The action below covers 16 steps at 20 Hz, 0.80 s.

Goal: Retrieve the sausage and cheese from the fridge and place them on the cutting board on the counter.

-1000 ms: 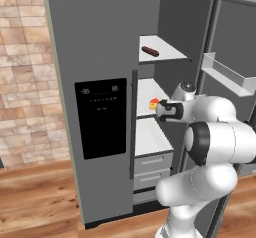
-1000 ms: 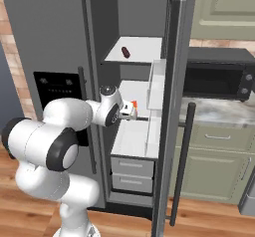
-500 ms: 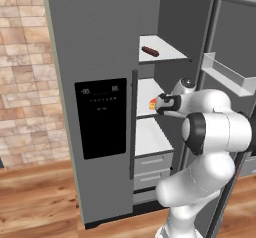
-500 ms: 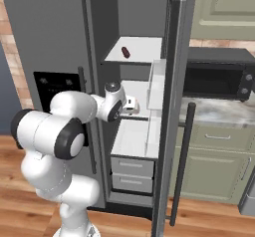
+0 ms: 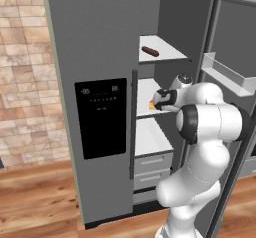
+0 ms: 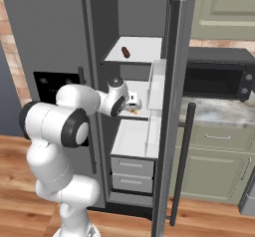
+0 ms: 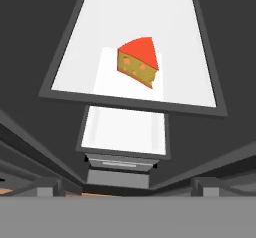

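left base view: the fridge [image 5: 100,107] stands with its right door swung open, and the arm reaches into the middle shelf. the gripper [image 5: 156,102] hangs just over the cheese [image 5: 151,104], of which a small orange bit peeks out beside the hand. the sausage [image 5: 150,51] lies alone on the top shelf, well apart from the hand. the step in hand looks like the approach to the cheese, with nothing picked up yet.

right base view: the same reach from the other side. the gripper [image 6: 132,103] is inside the fridge [image 6: 60,42] at the middle shelf, with a sliver of cheese [image 6: 133,111] under it. the sausage [image 6: 126,52] rests on the shelf above. the shelf below is bare and two drawers sit closed at the bottom. the surface [image 6: 224,114] lies to the right past the open door, under a dark microwave [image 6: 216,79]; i cannot make out the cutting board here.

hand view: the cheese [image 7: 138,62] sits on the white shelf, red face up, holed yellow side toward the camera, clear of the shelf edges. the fingers are spread fully apart and hold nothing. next move, as i judge it: descend so the wedge sits between the fingers, then close on its flat sides; a tapering wedge could slip out.
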Tool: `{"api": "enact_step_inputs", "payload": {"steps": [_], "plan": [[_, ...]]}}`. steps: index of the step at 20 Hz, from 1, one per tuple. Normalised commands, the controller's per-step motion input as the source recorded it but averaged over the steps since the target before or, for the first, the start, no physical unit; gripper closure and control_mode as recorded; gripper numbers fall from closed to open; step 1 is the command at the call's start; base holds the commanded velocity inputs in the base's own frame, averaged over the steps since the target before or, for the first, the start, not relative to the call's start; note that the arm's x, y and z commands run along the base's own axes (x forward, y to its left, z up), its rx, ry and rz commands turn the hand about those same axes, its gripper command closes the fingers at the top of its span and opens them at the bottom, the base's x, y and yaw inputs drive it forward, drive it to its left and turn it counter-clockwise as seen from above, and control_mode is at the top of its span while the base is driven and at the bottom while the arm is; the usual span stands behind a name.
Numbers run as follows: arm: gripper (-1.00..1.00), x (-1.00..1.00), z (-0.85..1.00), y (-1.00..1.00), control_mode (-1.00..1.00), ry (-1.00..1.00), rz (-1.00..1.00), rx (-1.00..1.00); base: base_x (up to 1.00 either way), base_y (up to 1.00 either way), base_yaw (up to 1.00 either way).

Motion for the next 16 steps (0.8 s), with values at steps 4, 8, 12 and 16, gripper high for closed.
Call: {"api": "enact_step_inputs", "payload": {"steps": [4, 8, 12, 16], "plan": [[-1.00, 0.27, -0.02, 0.00, -1.00, 0.01, 0.00, -0.01, 0.00, 0.00, 0.00], [-1.00, 0.25, -0.01, 0.00, -1.00, 0.00, 0.01, 0.00, 0.00, 0.00, 0.00], [-1.00, 0.17, -0.06, 0.00, -1.00, 0.01, 0.03, 0.00, 0.00, 0.00, 0.00], [-1.00, 0.11, -0.12, 0.00, -1.00, 0.03, 0.04, 0.00, 0.00, 0.00, 0.00]]}}
